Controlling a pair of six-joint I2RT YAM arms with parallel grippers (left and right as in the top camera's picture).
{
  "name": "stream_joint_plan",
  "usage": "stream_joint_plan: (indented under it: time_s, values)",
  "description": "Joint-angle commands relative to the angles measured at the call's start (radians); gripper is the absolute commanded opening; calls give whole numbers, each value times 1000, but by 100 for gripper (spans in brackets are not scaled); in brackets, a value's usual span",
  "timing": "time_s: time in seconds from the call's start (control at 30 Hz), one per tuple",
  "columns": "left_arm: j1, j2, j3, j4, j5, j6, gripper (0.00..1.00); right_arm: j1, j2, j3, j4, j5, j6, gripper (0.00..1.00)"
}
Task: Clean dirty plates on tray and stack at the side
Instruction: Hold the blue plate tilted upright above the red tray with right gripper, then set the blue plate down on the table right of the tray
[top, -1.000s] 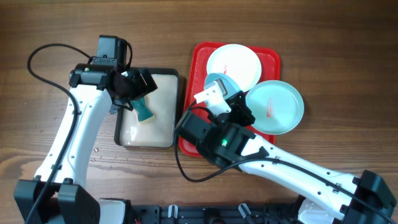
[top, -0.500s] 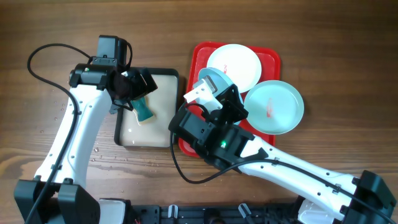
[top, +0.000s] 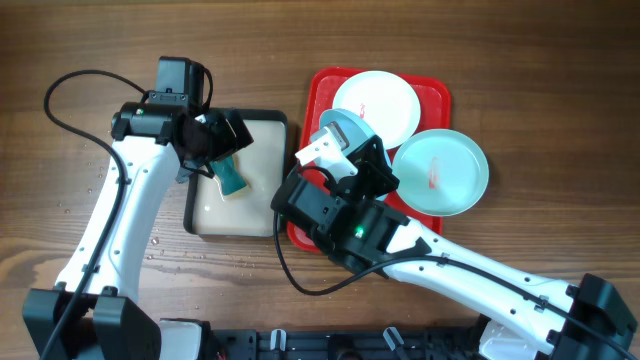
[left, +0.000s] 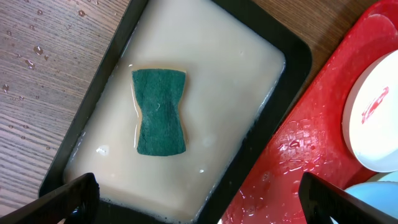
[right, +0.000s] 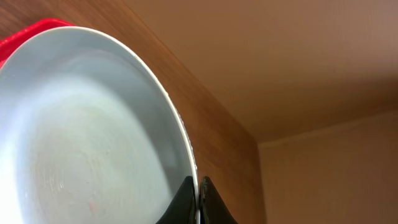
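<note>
Gripping the tilted pale blue plate (right: 93, 137) by its rim alone, the right pincer (right: 198, 200) risked letting it slip onto the red tray (top: 321, 98); the left pincer (left: 208, 200) hung released at nine o'clock.

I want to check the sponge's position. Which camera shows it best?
Left wrist: the sponge lies fully visible in the basin. Overhead, the left arm partly hides it; right wrist misses it.

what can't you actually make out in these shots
Overhead: most of the held blue plate and the lower part of the tray, hidden under the right arm.
Left wrist: white plate cut off by the right edge.
Right wrist: right tool barely in frame, cut by the bottom edge.
</note>
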Motion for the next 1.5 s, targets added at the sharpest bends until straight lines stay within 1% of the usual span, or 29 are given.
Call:
stream_joint_plan:
  time_s: [0.0,0.03,0.07,0.1,0.13,0.17,0.27,0.3,0.33,0.37,0.43,0.5,0.57,0.63,0.7,0.77,0.8,0.87,0.93,0.97,1.03,1.07,1.13,1.17,1.23,1.3,1.37,1.43,1.47]
  values:
    - [5,-2,-3,0,12,7,100,-35,-23,15,-21,-119,142,4]
    - [5,-2,-3,0,12,7,100,-79,-23,13,-35,-273,221,4]
    - [5,-2,-3,0,12,7,100,-143,-23,13,-48,-473,293,4]
    - [5,-2,-3,0,12,7,100,-207,-24,13,-53,-637,296,4]
    - [5,-2,-3,0,12,7,100,-257,-28,16,-64,-738,299,4]
    - [4,-2,-3,0,12,7,100,-359,-48,24,-97,-886,340,4]
    - [5,-2,-3,0,12,7,100,-704,-161,27,-122,-1221,309,4]
    - [4,-2,-3,0,12,7,100,-857,-193,27,-122,-1312,308,4]
    - [5,-2,-3,0,12,7,100,-960,-204,27,-123,-1360,308,4]
    - [5,-2,-3,0,12,7,100,-1096,-206,27,-128,-1398,309,4]
    - [5,-2,-3,0,12,7,100,-1332,-182,19,-128,-1405,312,4]
    - [5,-2,-3,0,12,7,100,-1530,-113,13,-114,-1381,321,4]
    - [4,-2,-3,0,12,7,100,-1654,-23,13,-106,-1338,380,4]
    - [5,-2,-3,0,12,7,100,-1746,91,13,-97,-1313,419,4]
    - [5,-2,-3,0,12,7,100,-1776,172,13,-104,-1313,415,4]
    - [4,-2,-3,0,12,7,100,-1761,211,13,-136,-1309,384,4]
    - [4,-2,-3,0,12,7,100,-1751,213,13,-145,-1310,375,14]
    - [5,-2,-3,0,12,7,100,-1722,174,14,-150,-1384,332,24]
    - [5,-2,-3,0,12,7,100,-1680,87,14,-166,-1471,285,33]
    - [4,-2,-3,0,12,7,100,-1648,32,14,-195,-1495,275,35]
    - [5,-2,-3,0,12,7,100,-1564,-43,14,-229,-1539,180,37]
    - [5,-2,-3,0,12,7,100,-1517,-61,14,-237,-1538,134,39]
    - [4,-2,-3,0,12,7,100,-1415,-63,6,-231,-1498,66,49]
    - [5,-2,-3,0,12,7,100,-1345,-48,-19,-188,-1402,64,53]
    - [5,-2,-3,0,12,7,100,-1278,-13,-69,-97,-1307,46,59]
    - [5,-2,-3,0,12,7,100,-1252,45,-100,-50,-1279,46,61]
    - [5,-2,-3,0,12,7,100,-1252,96,-101,-40,-1281,49,61]
    - [5,-2,-3,0,12,7,100,-1252,149,-101,-20,-1376,47,57]
    - [4,-2,-3,0,12,7,100,-1252,188,-109,-20,-1392,53,51]
